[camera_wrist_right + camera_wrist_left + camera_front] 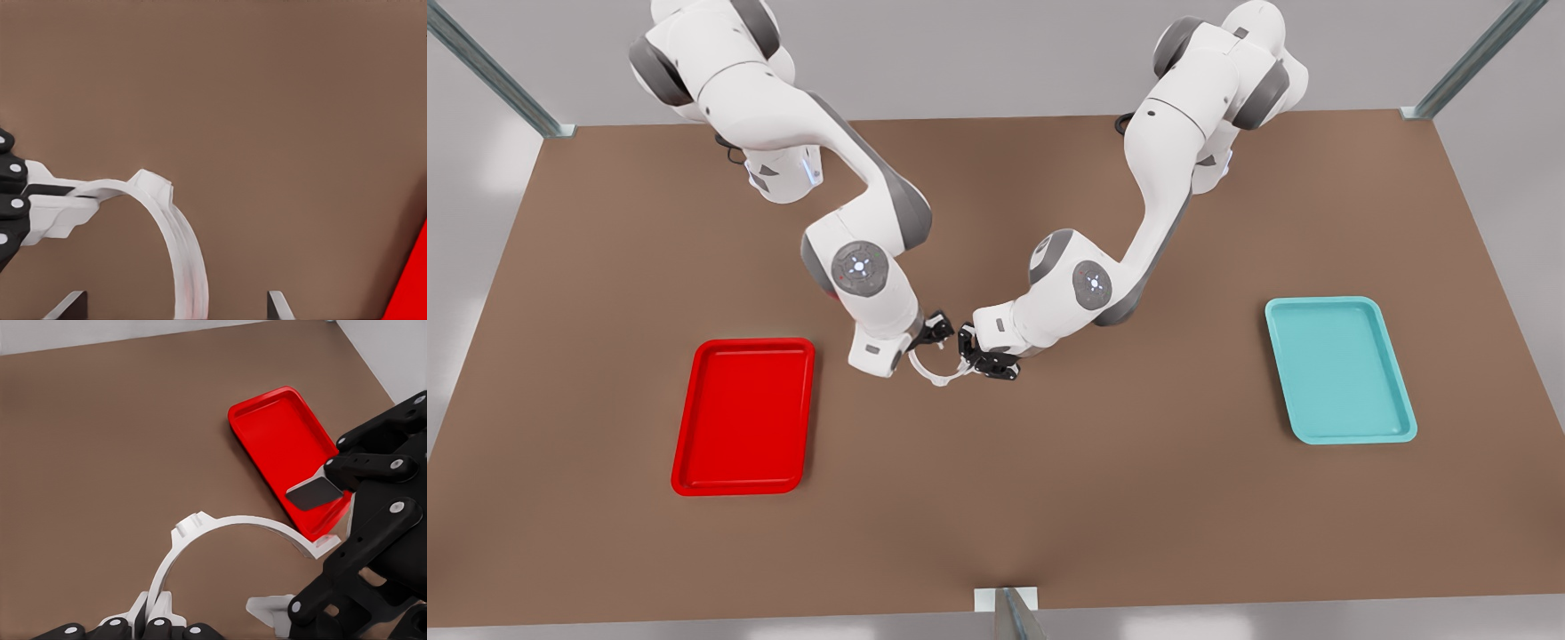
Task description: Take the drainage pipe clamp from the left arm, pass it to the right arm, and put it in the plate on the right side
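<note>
Left wrist view: clamp beside red plate

- A brown counter carries two white arms that bend down toward its middle.
- The right arm comes from the front view's left; its black right end effector hangs well above the counter.
- The left arm comes from the front view's right; its left end effector is just beside the other one.
- The drainage pipe clamp, a thin white arc, spans between the two end effectors.
- The red plate lies near the right arm, on the front view's left.
- A cyan tray lies well apart, on the front view's right.
</note>
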